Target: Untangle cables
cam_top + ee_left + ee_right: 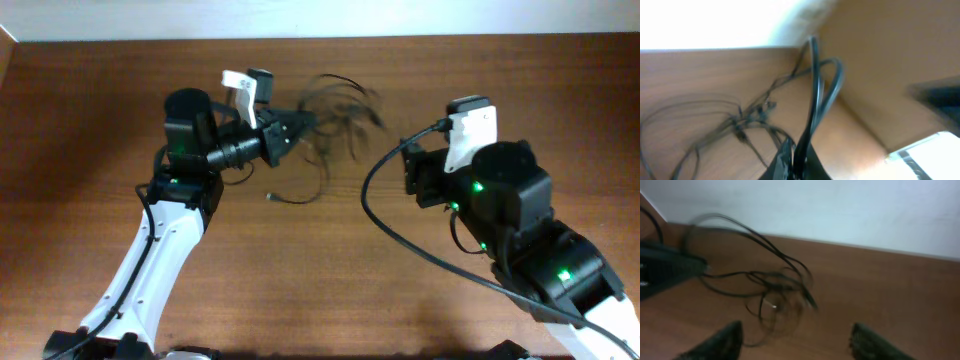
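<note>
Thin black cables (340, 108), blurred, form a loose tangle near the far edge of the worktop (100, 120), about midway along it. One strand (295, 198) trails from the tangle toward the middle of the worktop and ends in a small plug. The left gripper (308, 121) meets the tangle's left side; in the left wrist view its jaws are pressed together on a loop of cable that rises from between them (795, 162). The left arm (150, 250) climbs from the near left corner, and its wrist bends to point right, roughly parallel to the far edge. The right gripper (795, 330) faces the tangle from the right with its fingers (727, 340) spread wide and nothing between them. The right arm (520, 200) rises from the near right corner; a thick black cable (372, 205) arcs beside it. A white wall (840, 210) borders the far edge; bare wood lies open left of the tangle and across the middle.
</note>
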